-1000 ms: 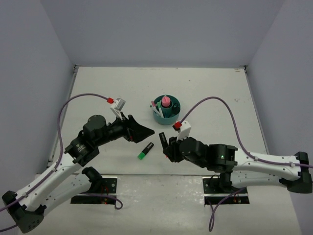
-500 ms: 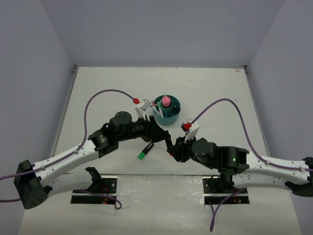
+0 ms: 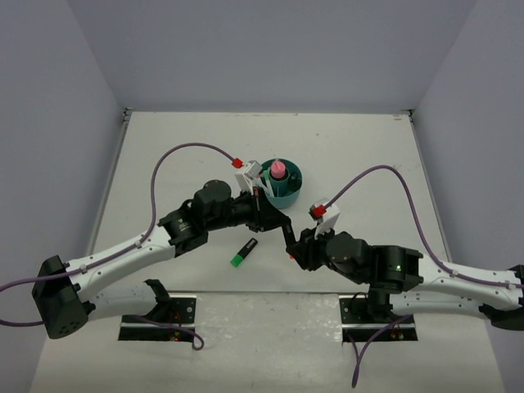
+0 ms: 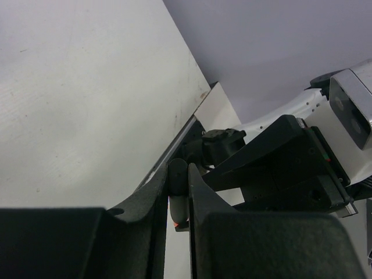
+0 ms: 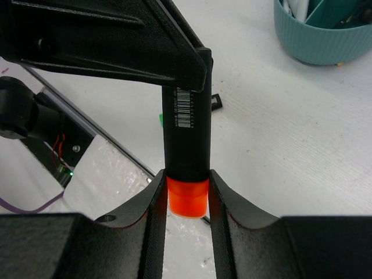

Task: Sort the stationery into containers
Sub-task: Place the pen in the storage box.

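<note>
Here, nearest the arm bases, the right gripper clamps the orange highlighter at its cap end, above the table. The left gripper appears clenched on the barrel's other end, though its view is dim. Just left, a green highlighter lies flat. Beyond stands the teal organizer, holding a pink-capped glue stick.

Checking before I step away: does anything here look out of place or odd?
Both grippers clamp one orange highlighter at once, mid-air between the arms: the right gripper on its orange end, the left gripper on the black end. A green highlighter lies loose on the table, outside the organizer.
</note>
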Robot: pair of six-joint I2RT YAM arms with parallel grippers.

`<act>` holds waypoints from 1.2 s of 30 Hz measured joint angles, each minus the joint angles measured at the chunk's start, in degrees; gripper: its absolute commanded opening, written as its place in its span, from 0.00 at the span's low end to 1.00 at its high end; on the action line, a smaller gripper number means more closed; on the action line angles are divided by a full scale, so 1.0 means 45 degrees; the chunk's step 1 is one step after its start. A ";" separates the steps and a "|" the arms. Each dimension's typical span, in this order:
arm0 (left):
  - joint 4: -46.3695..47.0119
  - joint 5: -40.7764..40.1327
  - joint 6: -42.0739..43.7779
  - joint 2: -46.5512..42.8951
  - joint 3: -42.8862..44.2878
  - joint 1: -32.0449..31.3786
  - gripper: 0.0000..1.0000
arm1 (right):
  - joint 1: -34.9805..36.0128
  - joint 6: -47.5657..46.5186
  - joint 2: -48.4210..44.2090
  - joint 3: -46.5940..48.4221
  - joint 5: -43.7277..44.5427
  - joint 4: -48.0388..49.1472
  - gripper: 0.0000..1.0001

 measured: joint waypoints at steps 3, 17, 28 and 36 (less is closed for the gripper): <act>-0.0125 -0.0098 0.0306 0.0468 0.0542 -0.0175 0.00 | 0.0024 0.0421 -0.0340 0.0000 0.0456 -0.0430 0.99; -0.3711 -0.8582 0.3442 0.7111 1.0171 -0.0425 0.00 | 0.0058 0.6598 -0.1338 0.2220 0.3698 -0.8120 0.99; -0.4981 -1.1363 0.4577 1.2260 1.4851 0.0599 0.00 | 0.0058 0.6933 -0.1534 0.2046 0.3670 -0.8538 0.99; -0.4629 -1.2185 0.4906 1.2830 1.4589 0.0974 0.00 | 0.0058 0.6837 -0.1687 0.1725 0.3433 -0.7996 0.99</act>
